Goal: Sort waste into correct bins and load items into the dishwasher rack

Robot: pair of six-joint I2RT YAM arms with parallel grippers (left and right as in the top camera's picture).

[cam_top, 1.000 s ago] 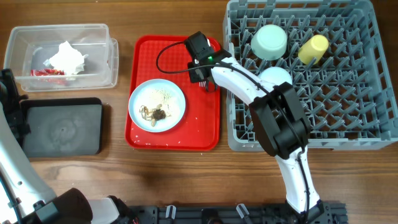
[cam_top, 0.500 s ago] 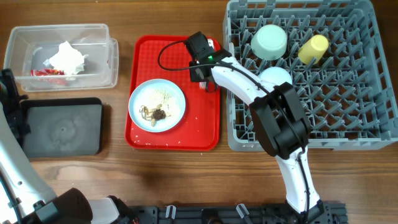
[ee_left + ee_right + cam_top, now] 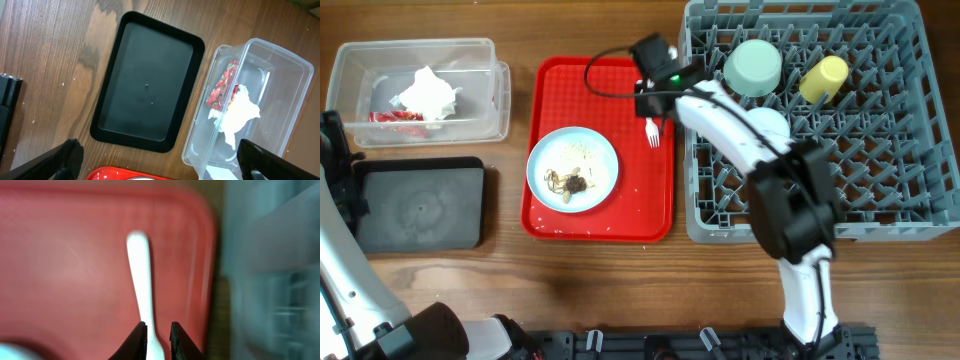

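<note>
Fork [image 3: 653,132] loose under R gripper [image 3: 159,332] on red tray [image 3: 560,80].
Handle is below both fingers, tines resting near rack [image 3: 910,200] edge. L gripper [image 3: 160,165] is spread wide, nothing held, above black tray [image 3: 145,80] & clear tub [image 3: 270,65]; napkin [image 3: 240,112] + wrapper [image 3: 222,90] are seen in tub.

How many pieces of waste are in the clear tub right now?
2 in the clear tub: a crumpled white napkin, and a small red wrapper beside it, touching its edge. Anything under the napkin would be hidden.
</note>
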